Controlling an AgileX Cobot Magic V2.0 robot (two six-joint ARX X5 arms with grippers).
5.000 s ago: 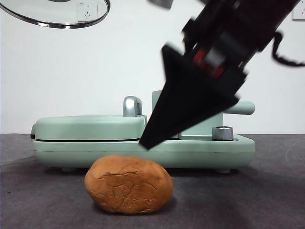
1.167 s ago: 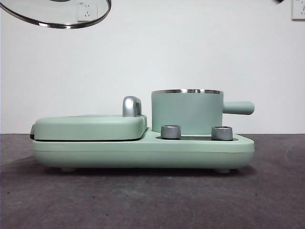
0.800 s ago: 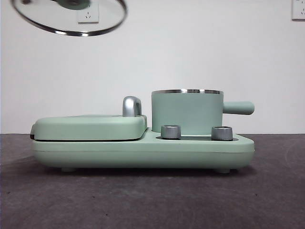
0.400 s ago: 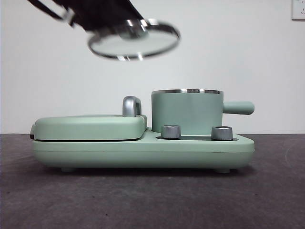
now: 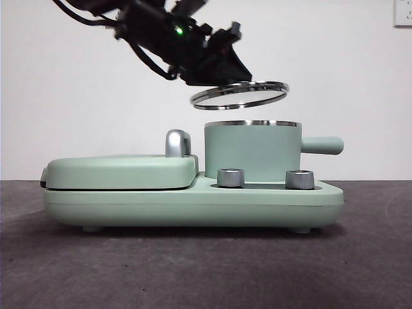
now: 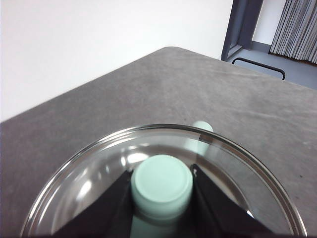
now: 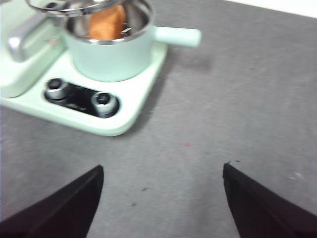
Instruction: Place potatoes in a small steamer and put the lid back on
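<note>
My left pincer [image 6: 162, 191] was clamped narrow on the mint-green knob [image 6: 162, 184] of the lid [image 5: 239, 94], both jaws pressed against the knob's sides, and it held the glass lid tilted slightly in the air just above the steel rim of the small steamer [image 5: 252, 150] without touching it. The potato [image 7: 107, 22] lay inside the small steamer, which sat in its seat on the mint-green cooker base [image 5: 193, 203] on the grey tabletop [image 7: 237, 114]. My right pincer [image 7: 162, 203] hung well apart from the cooker over bare tabletop, its jaws spread wide and holding nothing.
</note>
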